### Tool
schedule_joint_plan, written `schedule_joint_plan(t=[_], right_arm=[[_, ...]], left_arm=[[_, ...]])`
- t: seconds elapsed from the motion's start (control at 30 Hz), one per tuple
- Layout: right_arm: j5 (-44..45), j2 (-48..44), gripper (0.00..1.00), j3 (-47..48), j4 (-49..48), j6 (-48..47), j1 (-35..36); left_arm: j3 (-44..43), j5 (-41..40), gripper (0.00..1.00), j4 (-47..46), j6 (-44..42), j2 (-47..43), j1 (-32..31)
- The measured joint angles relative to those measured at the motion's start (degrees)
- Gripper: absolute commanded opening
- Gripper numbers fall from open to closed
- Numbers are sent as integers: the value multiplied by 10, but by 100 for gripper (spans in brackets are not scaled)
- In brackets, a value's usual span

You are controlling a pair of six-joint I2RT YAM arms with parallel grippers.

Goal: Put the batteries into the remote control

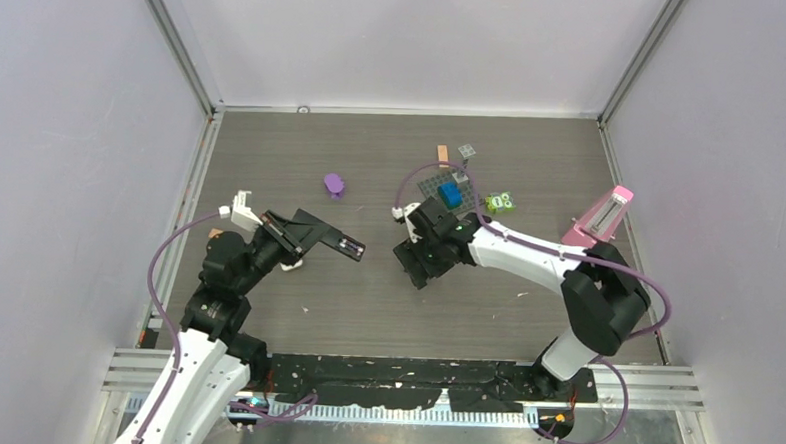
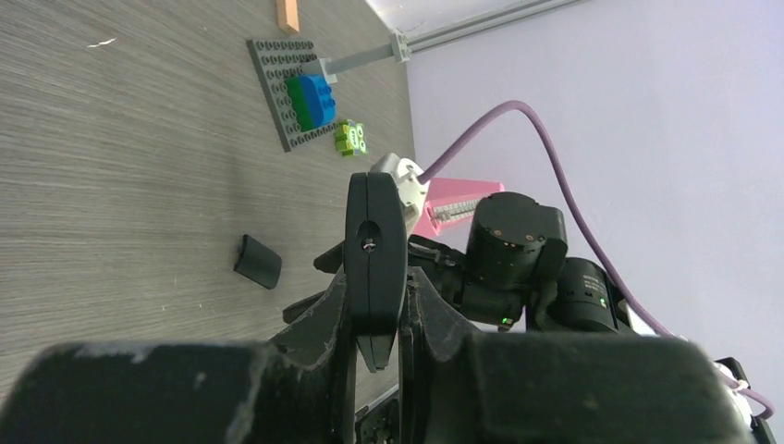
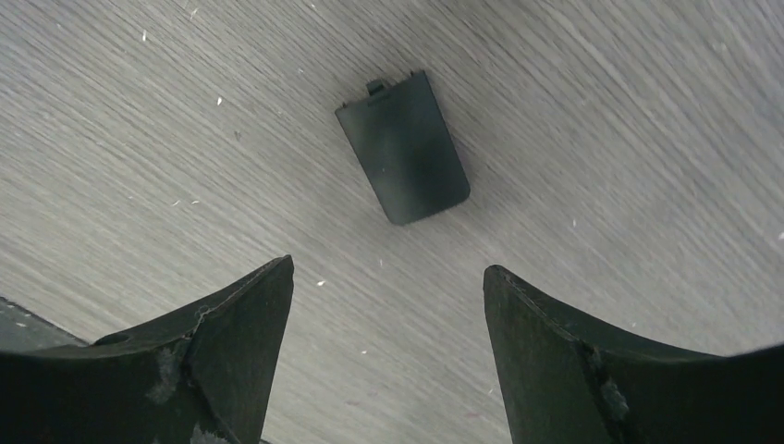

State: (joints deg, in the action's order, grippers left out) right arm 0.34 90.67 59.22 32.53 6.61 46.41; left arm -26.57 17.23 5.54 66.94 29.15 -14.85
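**Remote clamped in the left pincer, its cover on the table**

We found the remote [image 1: 318,236] held off the table [image 1: 485,326] by the left gripper [image 1: 286,242], whose jaws were closed tight on the remote's flanks. The far end of the remote pointed toward the middle of the table. It showed a few pale flecks there, but we could not tell whether these were batteries seated in the compartment. We could not make out any loose cells.

The right gripper [image 3: 388,268] hung just above the wood with its jaws spread wide and nothing between them. Just ahead of its fingertips the black battery cover [image 3: 404,148] lay flat on the table, touching neither finger.

Farther back, a grey studded baseplate [image 2: 277,92] carried a blue brick [image 2: 319,97] stacked on a green brick [image 2: 298,104]. A small lime-green figure [image 2: 351,139] lay just beside the plate. A pink object [image 1: 599,219] stood near the right wall.

We could read no lettering on anything at this size.
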Motion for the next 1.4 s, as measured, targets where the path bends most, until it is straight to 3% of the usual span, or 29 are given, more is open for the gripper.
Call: schedule_joint_plan(t=[0.57, 0.9, 0.97, 1.17, 1.4], right_arm=[[27, 139, 76, 81, 3, -91, -1], [-42, 165, 47, 112, 29, -111, -20], [-50, 167, 38, 114, 32, -111, -22], [-61, 166, 26, 113, 33, -105, -25], [-64, 113, 24, 54, -2, -83, -24]], left_arm=[[-4, -2, 0, -2, 0, 33, 11], [-11, 2, 0, -12, 1, 40, 25], [-11, 5, 0, -15, 1, 44, 27], [-11, 12, 0, -19, 0, 50, 30], [-11, 22, 0, -28, -23, 49, 33]])
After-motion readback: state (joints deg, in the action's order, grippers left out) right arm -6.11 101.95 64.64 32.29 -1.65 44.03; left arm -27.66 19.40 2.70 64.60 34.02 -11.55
